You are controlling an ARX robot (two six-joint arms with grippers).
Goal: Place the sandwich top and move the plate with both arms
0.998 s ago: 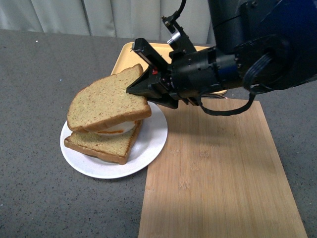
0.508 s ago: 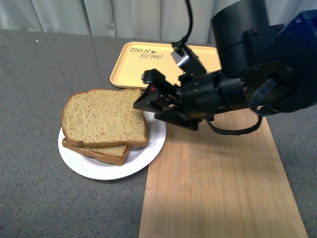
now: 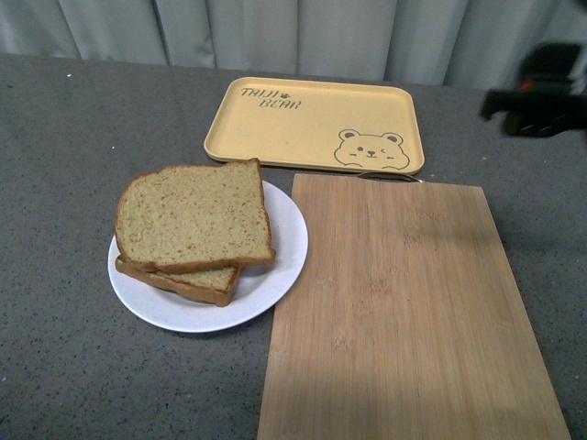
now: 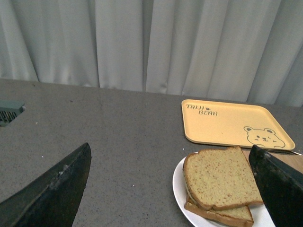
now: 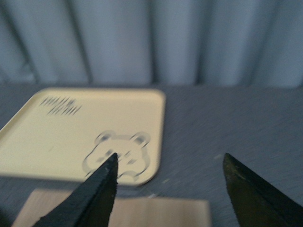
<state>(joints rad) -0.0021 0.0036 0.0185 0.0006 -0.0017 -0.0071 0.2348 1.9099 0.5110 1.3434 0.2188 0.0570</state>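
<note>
The sandwich top (image 3: 193, 217), a brown speckled slice, lies flat on a second slice on the round white plate (image 3: 280, 261), left of the board. It also shows in the left wrist view (image 4: 220, 176), on the plate (image 4: 179, 187). My right gripper (image 3: 532, 96) is a blurred dark shape at the far right edge, well away from the plate; in its own wrist view it (image 5: 168, 165) is open and empty above the tray corner. My left gripper (image 4: 170, 168) is open and empty, left of the plate; it is out of the front view.
A yellow tray with a bear drawing (image 3: 312, 124) lies behind the plate; it also shows in the right wrist view (image 5: 80, 137). A bamboo cutting board (image 3: 404, 312) lies right of the plate, its left edge touching or overlapping the plate rim. Grey curtains hang behind the grey table.
My right gripper let go of the top slice, which dropped flat onto the lower slice. The arm then drew back to the far right.
</note>
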